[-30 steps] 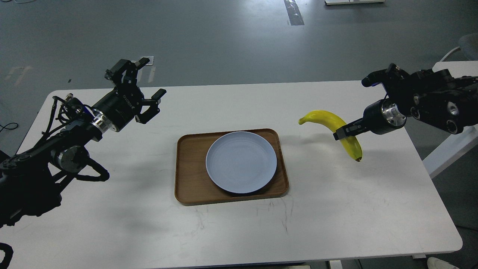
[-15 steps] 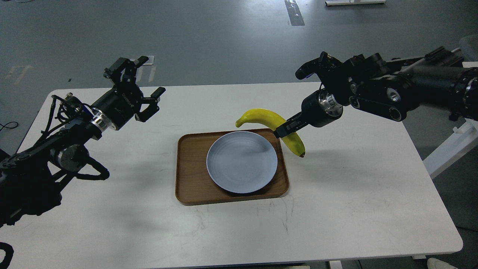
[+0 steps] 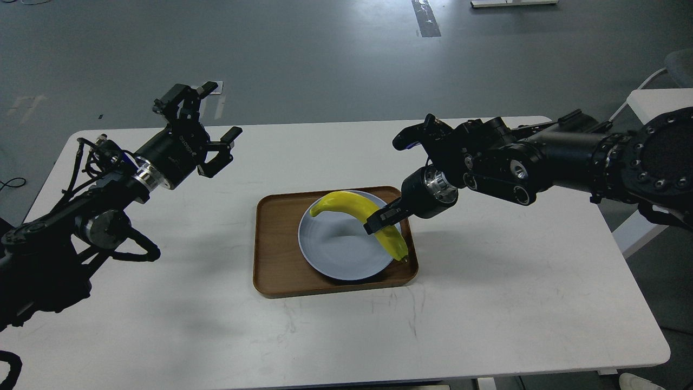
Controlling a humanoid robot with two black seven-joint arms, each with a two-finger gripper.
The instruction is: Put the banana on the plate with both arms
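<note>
The yellow banana (image 3: 352,208) is held in the air over the right half of the pale blue-grey plate (image 3: 333,246). Its dark tip hangs near the plate's right rim. My right gripper (image 3: 377,221) is shut on the banana's middle, reaching in from the right. My left gripper (image 3: 208,130) is open and empty, held above the table's far left, well away from the plate.
The plate sits in a brown wooden tray (image 3: 276,254) at the middle of the white table (image 3: 487,303). The table's edges run close on the right and front. A white piece of furniture (image 3: 649,103) stands beyond the right edge.
My right arm has carried the banana leftward and down, from beside the tray's right edge to over the plate. The left arm has hardly moved.
</note>
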